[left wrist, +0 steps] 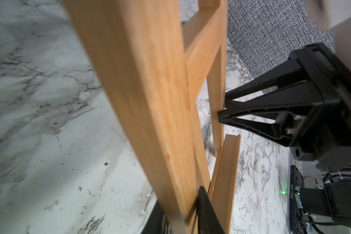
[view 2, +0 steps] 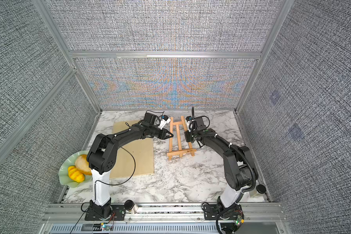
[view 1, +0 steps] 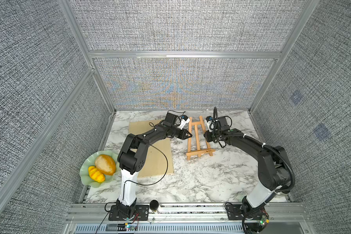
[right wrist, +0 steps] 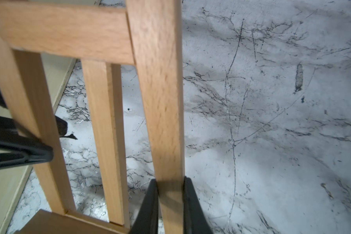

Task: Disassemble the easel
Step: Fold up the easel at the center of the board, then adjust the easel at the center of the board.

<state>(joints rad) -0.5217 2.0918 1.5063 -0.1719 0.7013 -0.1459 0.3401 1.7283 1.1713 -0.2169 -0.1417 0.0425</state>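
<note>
The easel (view 1: pixel 197 139) stands on the marble table (view 1: pixel 190 182) between the arms. The right end effector (right wrist: pixel 170 182) pinches the leg on its side. The left end effector (view 1: pixel 189 134) straddles the opposite leg, but whether it clamps cannot be told. A clean separation likely needs one arm bracing firmly while the other pulls straight along the joint, without twisting.

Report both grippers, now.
Left gripper: slightly open around one outer leg of the easel.
Right gripper: closed on the easel's other outer leg.
</note>
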